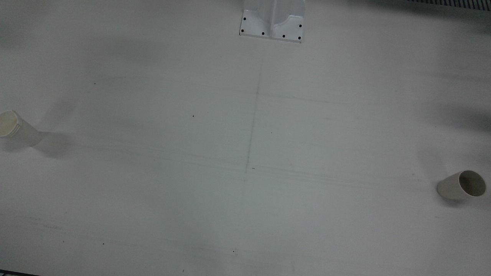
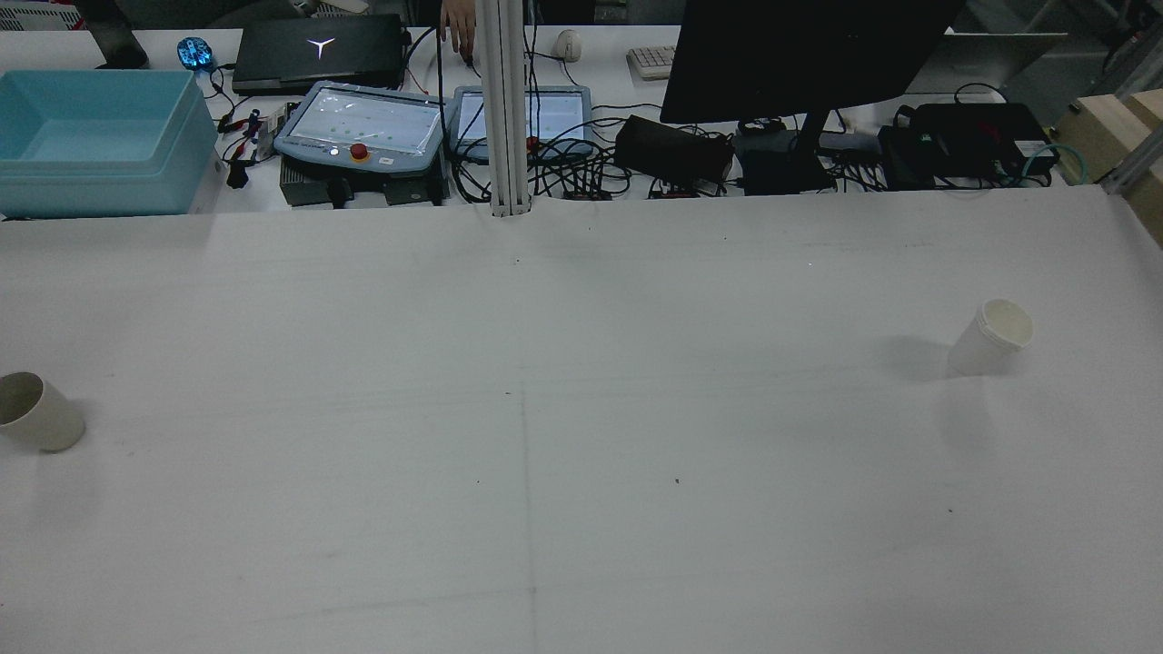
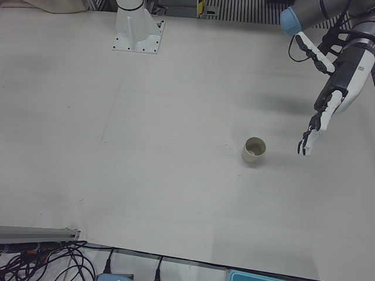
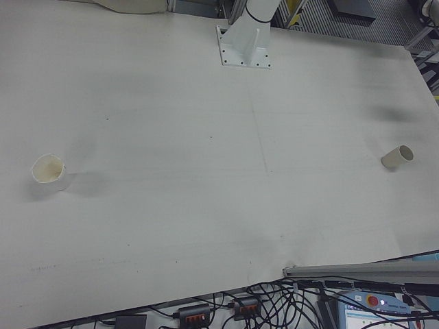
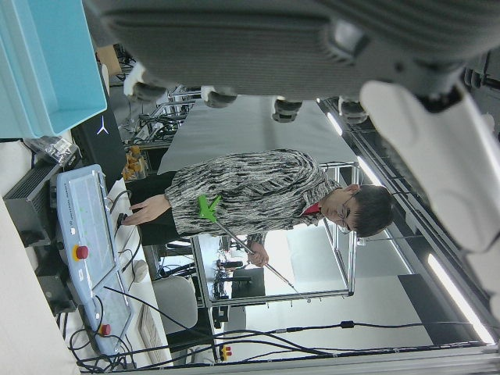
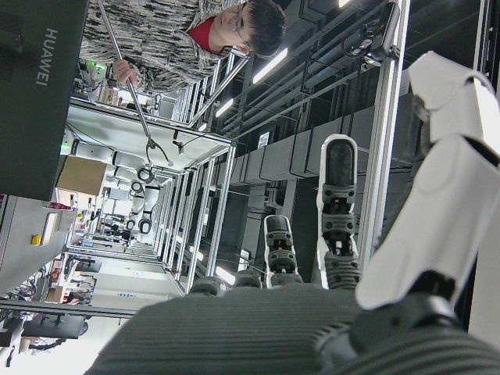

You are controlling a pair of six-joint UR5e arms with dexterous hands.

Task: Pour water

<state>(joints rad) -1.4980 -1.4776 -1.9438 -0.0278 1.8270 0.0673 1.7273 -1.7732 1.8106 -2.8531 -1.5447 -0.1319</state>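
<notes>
A beige paper cup (image 3: pixel 254 150) stands upright and open on the white table, on my left side; it also shows in the rear view (image 2: pixel 36 413), the front view (image 1: pixel 462 185) and the right-front view (image 4: pixel 397 157). A white cup (image 2: pixel 990 338) with a rimmed mouth stands on my right side, also in the front view (image 1: pixel 17 128) and the right-front view (image 4: pixel 49 171). My left hand (image 3: pixel 331 99) hangs in the air to the right of the beige cup, fingers stretched out, open and empty. My right hand (image 6: pixel 337 250) shows only in its own view, fingers apart, holding nothing.
An arm pedestal (image 1: pixel 272 23) stands at the robot's side of the table. Beyond the far edge are a blue bin (image 2: pixel 91 136), teach pendants (image 2: pixel 363 127), a monitor (image 2: pixel 800 54), cables and a white post (image 2: pixel 504 109). A person (image 5: pixel 258 195) stands there.
</notes>
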